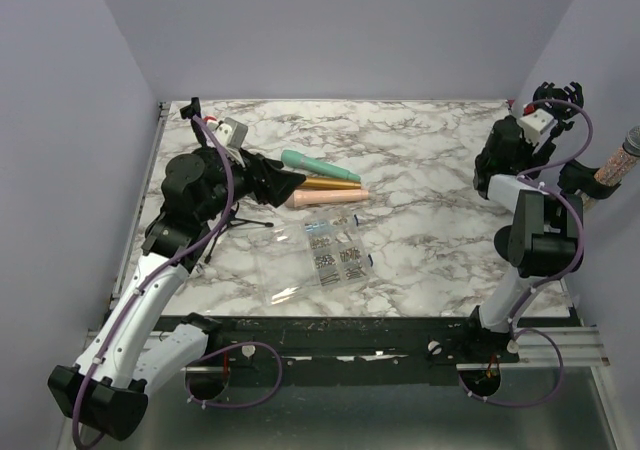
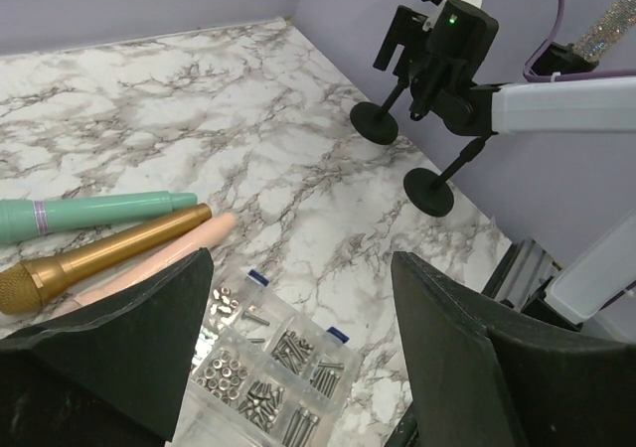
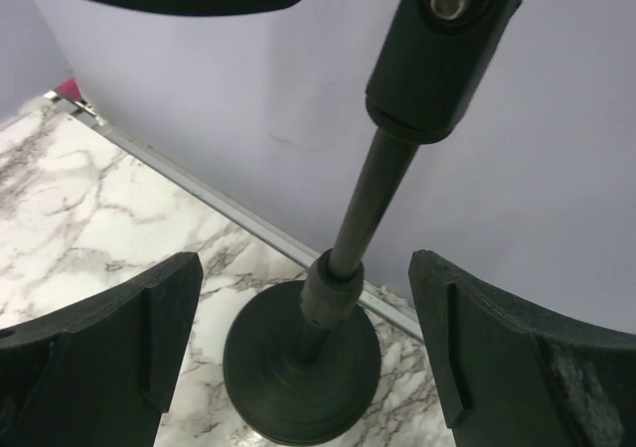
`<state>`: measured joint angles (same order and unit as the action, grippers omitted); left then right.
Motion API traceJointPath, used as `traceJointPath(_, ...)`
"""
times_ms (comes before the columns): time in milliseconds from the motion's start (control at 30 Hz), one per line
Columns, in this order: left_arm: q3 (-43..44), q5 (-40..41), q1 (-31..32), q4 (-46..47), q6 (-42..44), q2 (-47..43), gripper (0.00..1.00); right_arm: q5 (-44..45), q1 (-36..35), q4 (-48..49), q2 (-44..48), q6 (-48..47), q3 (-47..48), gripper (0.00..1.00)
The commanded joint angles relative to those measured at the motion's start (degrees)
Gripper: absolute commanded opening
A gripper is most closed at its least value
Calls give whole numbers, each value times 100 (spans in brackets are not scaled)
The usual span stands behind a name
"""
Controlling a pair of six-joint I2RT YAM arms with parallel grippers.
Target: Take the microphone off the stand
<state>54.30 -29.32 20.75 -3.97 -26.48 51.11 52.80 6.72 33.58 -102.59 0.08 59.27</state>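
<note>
A sparkly microphone sits tilted in a black stand at the table's right edge; it also shows in the left wrist view. In the right wrist view the stand's round base, pole and top clip stand against the wall. My right gripper is open, its jaws wide on either side of the pole and apart from it. My left gripper is open and empty, above the table at the left.
Teal, gold and pink microphones lie left of centre. A clear box of screws lies near them, and a small black tripod stands by the left arm. A second round stand base is near the right wall.
</note>
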Motion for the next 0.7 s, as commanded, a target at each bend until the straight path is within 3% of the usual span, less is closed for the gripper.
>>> traceJointPath(0, -43, -222, 24, 114, -81, 98, 75, -231, 48, 927, -220, -129, -153, 90)
traceJointPath(333, -45, -172, 24, 91, -42, 201, 75, -550, 247, 1326, -498, -241, -231, 69)
traceJointPath(667, -52, -129, 25, 73, -7, 272, 75, -1842, 282, 935, -570, -158, -202, 43)
